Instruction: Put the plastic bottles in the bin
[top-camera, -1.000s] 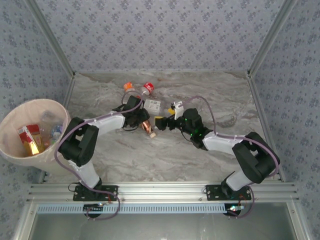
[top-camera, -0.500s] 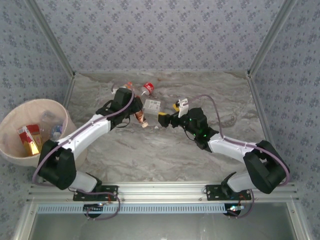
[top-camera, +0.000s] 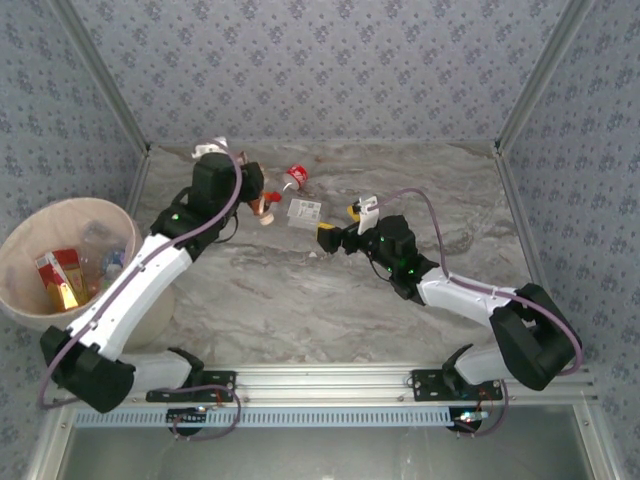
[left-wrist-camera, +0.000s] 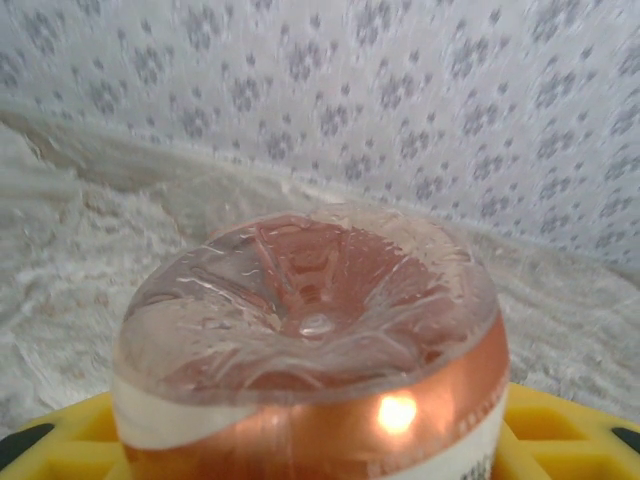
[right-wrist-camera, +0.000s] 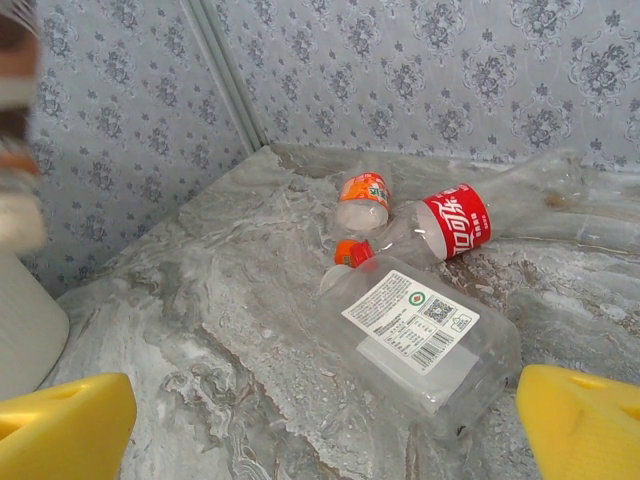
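My left gripper (top-camera: 257, 199) is shut on a small clear bottle with a copper band (top-camera: 266, 208), raised over the far left of the table. In the left wrist view the bottle's base (left-wrist-camera: 310, 330) sits between my yellow fingers (left-wrist-camera: 560, 430). My right gripper (top-camera: 340, 225) stands open, well above the table, its yellow fingertips (right-wrist-camera: 65, 430) wide apart. Just ahead of it lies a clear bottle with a white label (right-wrist-camera: 420, 330). Behind that lie a red-label bottle (right-wrist-camera: 450, 220) and an orange-label bottle (right-wrist-camera: 362, 195). The pink-beige bin (top-camera: 30, 300) stands at the left with bottles inside.
A red and yellow carton (top-camera: 58, 278) lies in the bin. Patterned walls (top-camera: 320, 70) close in the table at the back and sides, with metal posts (top-camera: 100, 75) at the corners. Bare marble (top-camera: 300, 300) lies between the arms and the near rail.
My left arm has stretched out and carried the copper-banded bottle up and toward the far left. My right gripper has shifted slightly right and stays open near the white-label bottle.
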